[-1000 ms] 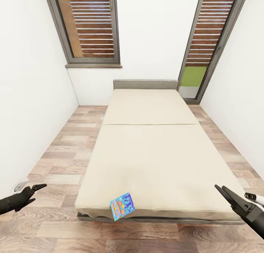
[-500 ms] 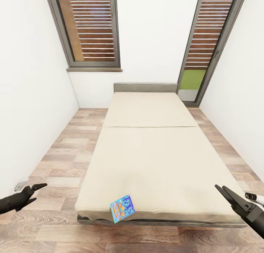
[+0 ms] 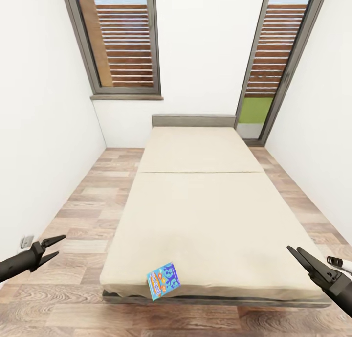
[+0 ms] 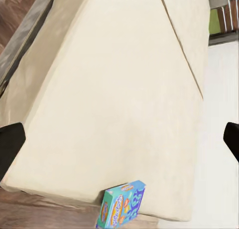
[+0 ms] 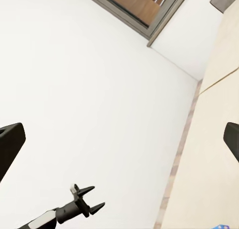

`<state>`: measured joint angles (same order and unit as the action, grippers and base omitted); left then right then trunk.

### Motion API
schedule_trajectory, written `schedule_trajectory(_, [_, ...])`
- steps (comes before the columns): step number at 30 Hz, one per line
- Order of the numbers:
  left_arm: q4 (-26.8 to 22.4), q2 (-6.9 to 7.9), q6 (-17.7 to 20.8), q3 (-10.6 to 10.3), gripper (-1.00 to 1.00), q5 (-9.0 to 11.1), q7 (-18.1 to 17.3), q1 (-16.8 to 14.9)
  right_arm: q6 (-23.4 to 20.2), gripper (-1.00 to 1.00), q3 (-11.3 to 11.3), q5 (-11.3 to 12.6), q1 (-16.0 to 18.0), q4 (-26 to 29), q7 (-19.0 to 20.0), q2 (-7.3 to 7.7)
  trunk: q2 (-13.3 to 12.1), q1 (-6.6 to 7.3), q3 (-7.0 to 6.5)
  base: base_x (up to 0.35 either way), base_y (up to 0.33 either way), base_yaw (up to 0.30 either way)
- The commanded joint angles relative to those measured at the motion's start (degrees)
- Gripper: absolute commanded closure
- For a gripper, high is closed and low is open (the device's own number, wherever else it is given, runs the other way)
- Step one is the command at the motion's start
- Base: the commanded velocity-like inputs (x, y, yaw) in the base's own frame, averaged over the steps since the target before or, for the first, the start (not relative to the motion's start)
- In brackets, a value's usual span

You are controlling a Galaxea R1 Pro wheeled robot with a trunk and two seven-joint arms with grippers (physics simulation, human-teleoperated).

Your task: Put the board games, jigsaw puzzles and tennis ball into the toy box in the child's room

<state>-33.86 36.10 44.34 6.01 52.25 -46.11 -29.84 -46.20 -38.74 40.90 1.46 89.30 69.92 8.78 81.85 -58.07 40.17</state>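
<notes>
One light blue board game with blue lettering lies tilted at the near edge of the beige bed, overhanging the edge a little. In the left wrist view the board game sits at the mattress edge, ahead of my left gripper. My left gripper hovers over the floor left of the bed, open and empty. My right gripper hangs beside the bed's near right corner, open and empty. The right wrist view looks past my right gripper at the white wall and at my left gripper.
The bed runs away from me to a grey headboard under a white wall with two slatted windows. Wood-plank floor strips run along both sides, between white side walls.
The whole picture has slid down a little, so the camera has moved. My left gripper has risen slightly in the view. The board game lies where it was on the bed.
</notes>
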Motion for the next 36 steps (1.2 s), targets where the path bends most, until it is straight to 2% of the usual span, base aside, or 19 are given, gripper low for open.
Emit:
schedule_trajectory(1, [0.02, 0.02, 0.30, 0.07, -1.00, 0.07, -0.61, -0.02, -0.38, -1.00, -0.02, 0.20, 0.03, 0.00, 0.04, 0.01, 0.02, 0.00, -0.05, 0.000, 0.000, 0.000])
schedule_trajectory(6, [0.02, 0.04, 0.25, 0.01, -1.00, 0.05, -3.35, 0.03, -0.38, -1.00, 0.05, 0.22, 0.03, 0.00, 0.04, 0.01, 0.02, 0.00, -0.53, 0.000, 0.000, 0.000])
schedule_trajectory(12, [0.02, 0.02, 0.22, -0.02, -1.00, 0.04, -4.27, 0.04, -0.38, -1.00, 0.06, 0.19, 0.03, 0.00, 0.05, -0.01, 0.02, 0.00, -1.10, 0.000, 0.000, 0.000])
schedule_trajectory(36, [0.02, -0.10, 0.06, -0.03, -1.00, -0.08, -4.49, 0.06, -0.30, -1.00, 0.15, -0.03, 0.03, -0.09, 0.05, -0.07, 0.02, 0.00, -3.39, 0.000, 0.000, 0.000])
